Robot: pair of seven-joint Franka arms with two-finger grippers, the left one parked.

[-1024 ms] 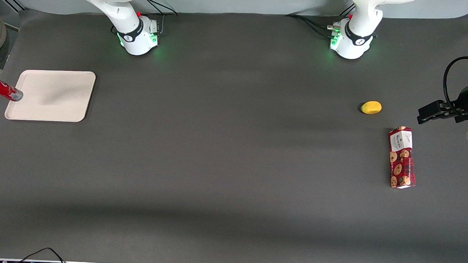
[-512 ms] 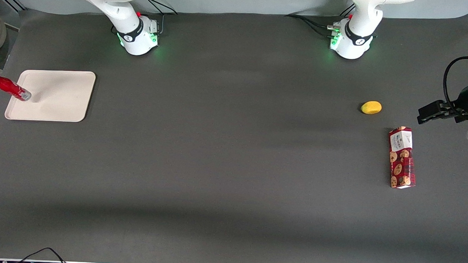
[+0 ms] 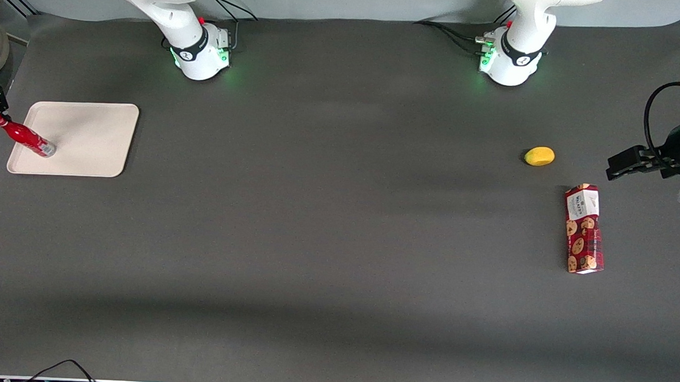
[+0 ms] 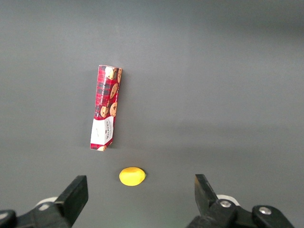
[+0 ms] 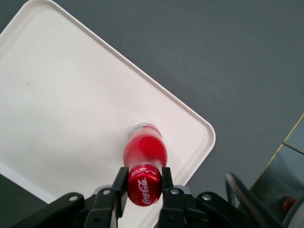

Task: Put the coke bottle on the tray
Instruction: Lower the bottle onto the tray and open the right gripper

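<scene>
Right wrist view: my gripper pinches the small red coke bottle by its cap over the cream-white tray; letting go while it leans could topple it.

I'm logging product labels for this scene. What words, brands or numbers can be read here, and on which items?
"Coca-Cola": white script on the red cap of the coke bottle, which the gripper clamps at the cap, its base on the tray.
Cookie box, toward the parked arm's end of the table: dark print on its white end panel, too small to read in either view.
Lemon: no text.
</scene>
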